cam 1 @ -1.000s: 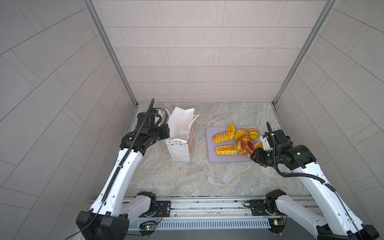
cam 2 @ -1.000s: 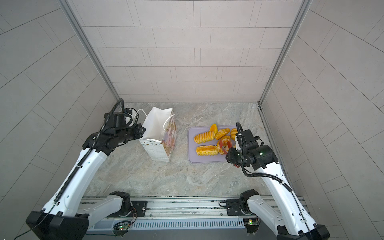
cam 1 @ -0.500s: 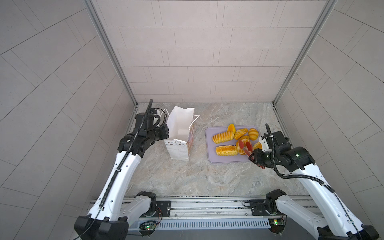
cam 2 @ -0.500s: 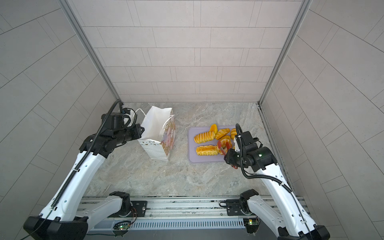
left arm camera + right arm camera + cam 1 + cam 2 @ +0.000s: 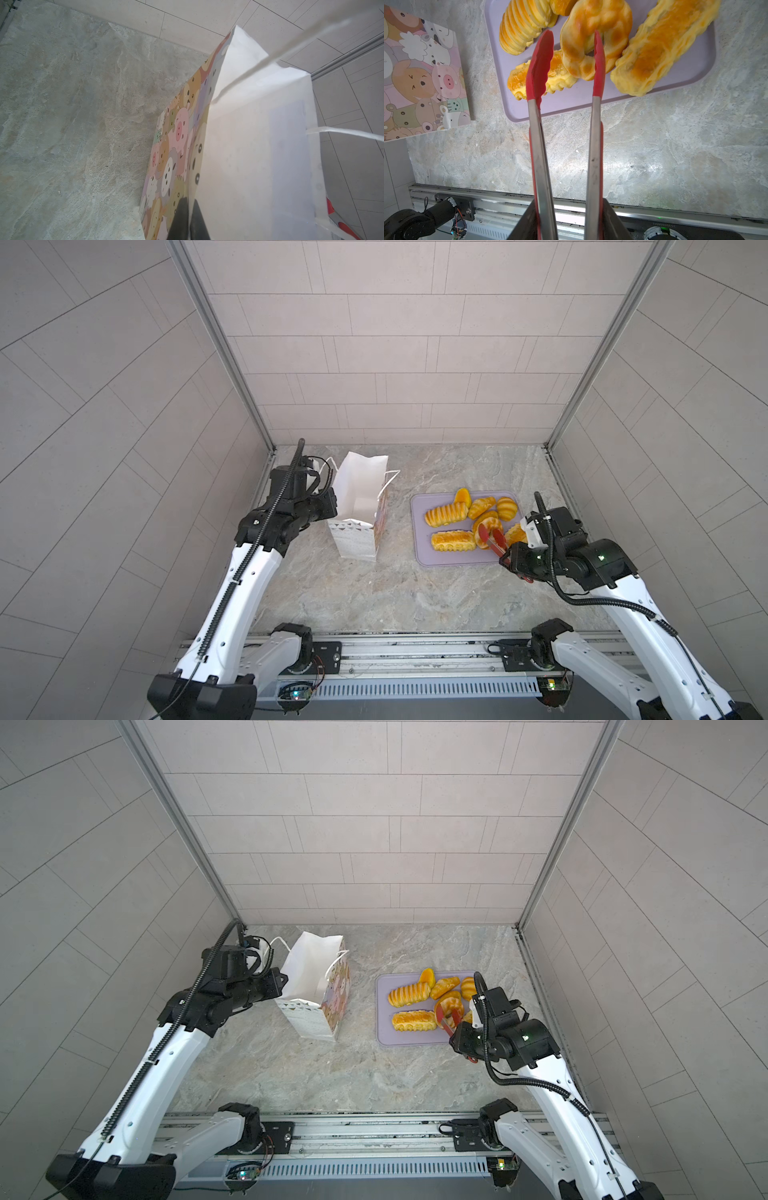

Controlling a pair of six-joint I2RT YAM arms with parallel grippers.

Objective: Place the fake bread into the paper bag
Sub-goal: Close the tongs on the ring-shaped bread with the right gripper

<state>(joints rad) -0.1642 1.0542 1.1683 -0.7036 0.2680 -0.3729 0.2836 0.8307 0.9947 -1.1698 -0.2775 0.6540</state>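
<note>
The white paper bag stands open at the left, cartoon faces on its side. My left gripper is shut on the bag's rim. My right gripper is shut on red tongs. The tongs' tips straddle one side of the ring doughnut, one tip outside it and one over its hole. More fake bread lies around it: a ridged loaf, a filled loaf, a long loaf and buns.
The pastries lie on a flat lilac tray right of the bag on the marble tabletop. Tiled walls close in on three sides. A metal rail runs along the front edge.
Almost nothing: the right arm with the tongs has shifted only slightly at the doughnut. The left gripper holds the bag's rim as before.
</note>
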